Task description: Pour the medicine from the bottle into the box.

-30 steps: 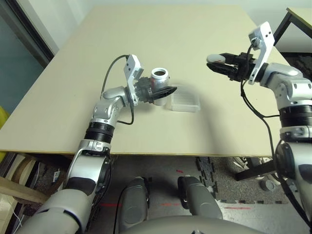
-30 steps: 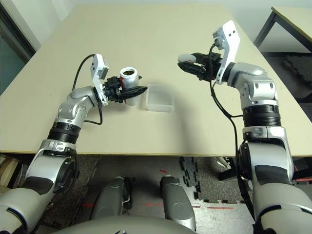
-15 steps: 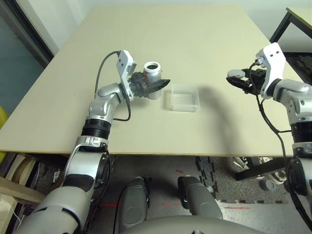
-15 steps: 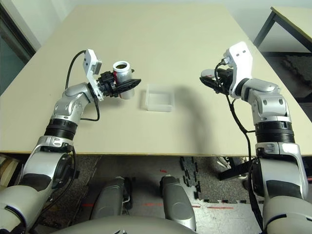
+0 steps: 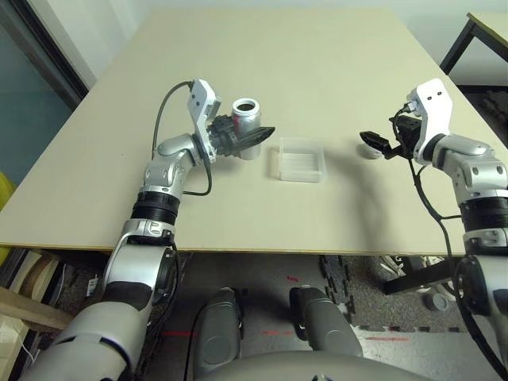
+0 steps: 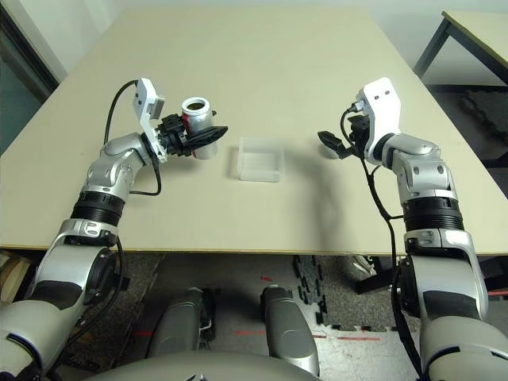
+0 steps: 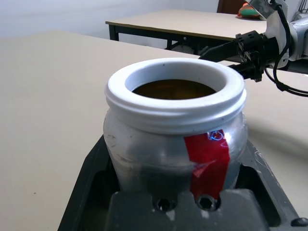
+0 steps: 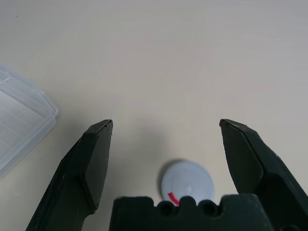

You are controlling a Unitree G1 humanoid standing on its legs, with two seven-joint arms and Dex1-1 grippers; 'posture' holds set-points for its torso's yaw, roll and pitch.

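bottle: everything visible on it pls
The bottle is a small silver-grey cylinder with a white threaded rim and a red tape stripe down its side. It is uncapped, with dark brownish contents showing inside the mouth. It stands upright, clamped at its lower body by the left end effector, just left of the clear box.

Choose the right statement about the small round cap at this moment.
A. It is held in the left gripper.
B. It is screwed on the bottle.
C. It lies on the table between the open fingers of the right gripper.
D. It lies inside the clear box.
C. In the right wrist view the cap rests on the table and the right gripper stands open around it, while the left gripper holds the open bottle.
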